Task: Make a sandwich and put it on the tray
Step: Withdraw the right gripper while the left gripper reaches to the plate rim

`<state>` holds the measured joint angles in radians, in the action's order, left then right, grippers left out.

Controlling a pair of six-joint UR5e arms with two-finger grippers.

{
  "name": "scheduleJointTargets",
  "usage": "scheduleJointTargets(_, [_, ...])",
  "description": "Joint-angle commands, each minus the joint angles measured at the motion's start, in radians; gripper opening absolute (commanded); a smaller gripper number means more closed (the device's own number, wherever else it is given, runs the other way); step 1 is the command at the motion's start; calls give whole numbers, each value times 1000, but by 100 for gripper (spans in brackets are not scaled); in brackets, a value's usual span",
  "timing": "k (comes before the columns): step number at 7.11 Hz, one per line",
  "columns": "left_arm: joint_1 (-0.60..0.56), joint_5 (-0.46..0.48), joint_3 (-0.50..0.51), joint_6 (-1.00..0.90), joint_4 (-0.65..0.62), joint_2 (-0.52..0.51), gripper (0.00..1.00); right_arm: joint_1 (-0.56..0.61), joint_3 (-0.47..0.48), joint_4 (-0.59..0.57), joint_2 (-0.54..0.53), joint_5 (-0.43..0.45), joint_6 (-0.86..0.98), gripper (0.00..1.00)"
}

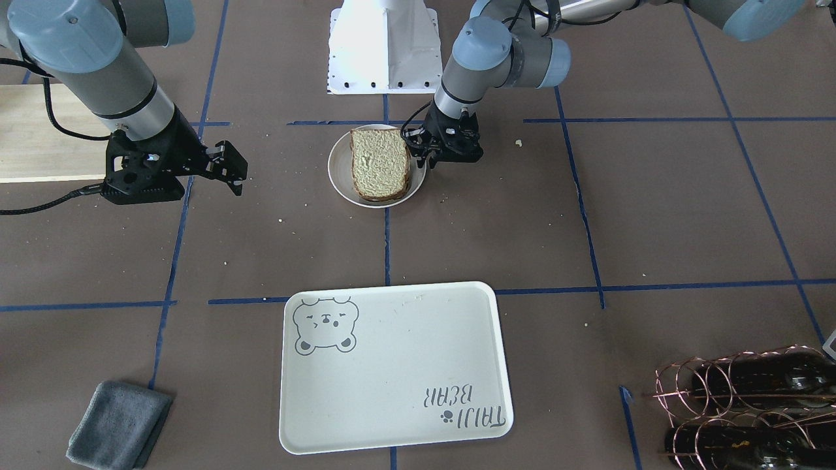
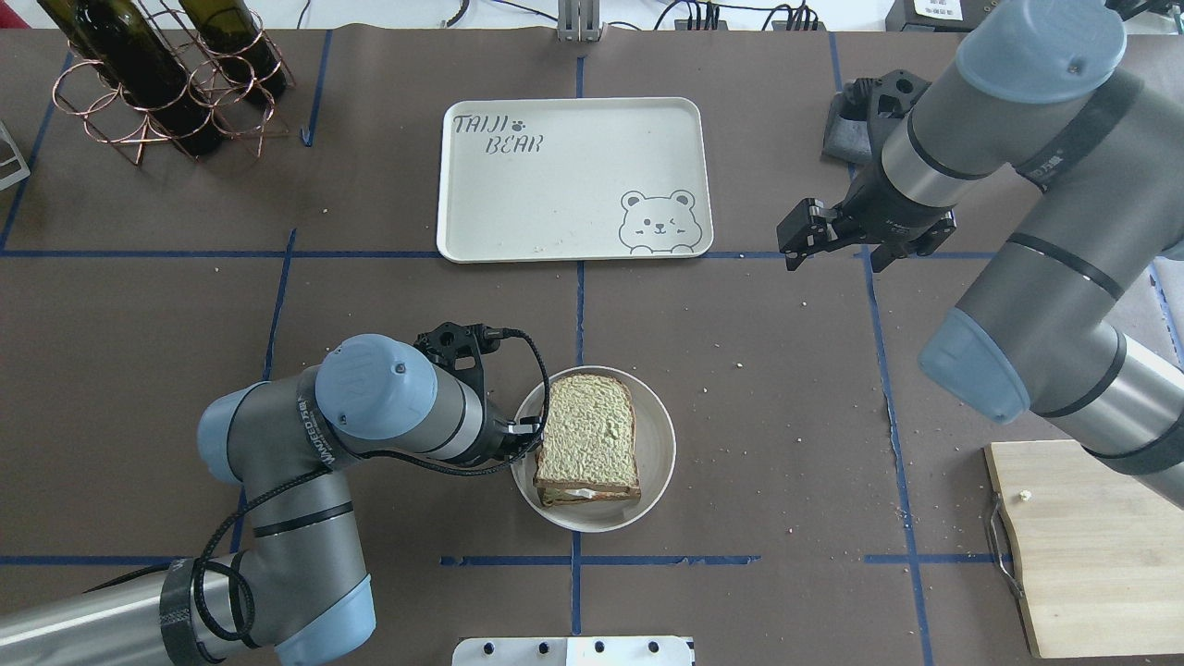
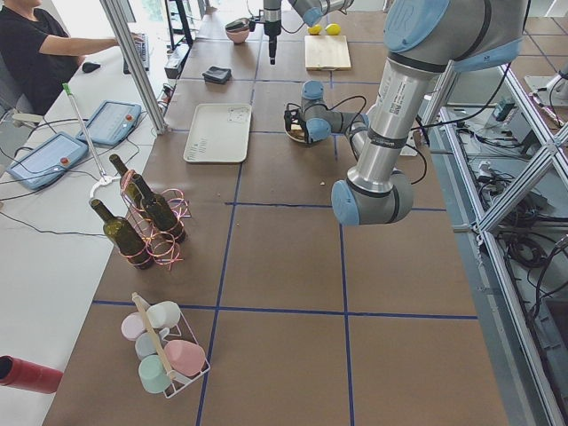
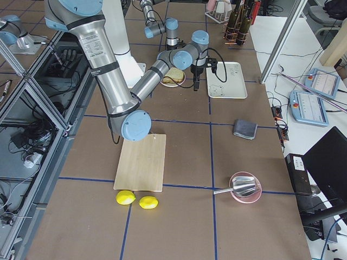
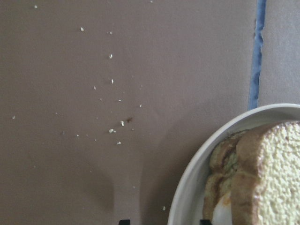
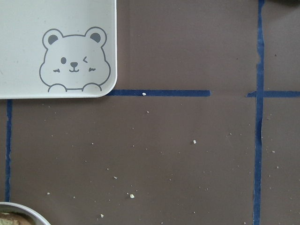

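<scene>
Assembled sandwich (image 2: 589,435) on a round white plate (image 2: 661,444), resting on the table (image 2: 740,416). Two crusted slices are stacked, and a sliver of white filling shows at the edge nearest the robot.

The left gripper (image 2: 523,435) stands at the plate's rim. In the left wrist view its two fingertips (image 5: 124,221) are spread, one outside the rim over the table and the other inside, beside the bread crust. It is not pinching anything. The sandwich lies immediately to this gripper's right. Its long axis runs forward and back, parallel to the gripper's side, not toward it.

The tray (image 2: 555,194) lies well forward of the left gripper, slightly to its right, and carries nothing.

The right gripper (image 2: 837,254) hangs above the table with its fingers apart and empty. The tray's bear-face corner is just to its left, and the plate is well apart from it, back toward the robot.

Judgement: the sandwich appears built, and delivery to the tray remains. The left arm is far nearer the plate, so the next move probably turns on closing over the rim and carrying the plate straight forward.
</scene>
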<state>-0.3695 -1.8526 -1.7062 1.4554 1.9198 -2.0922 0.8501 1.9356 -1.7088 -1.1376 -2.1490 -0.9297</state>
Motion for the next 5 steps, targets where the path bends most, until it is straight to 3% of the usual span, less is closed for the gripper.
scheduleJointTargets(1, [20,0,5,-1,2,-2,31,1,3,0,-1,0,0,100])
scheduleJointTargets(3, [27,-2,5,-1,4,-5,30,1,9,0,-4,1,0,100])
scheduleJointTargets(5, [27,-2,-4,0,2,-8,0,4,11,0,-8,1,0,100])
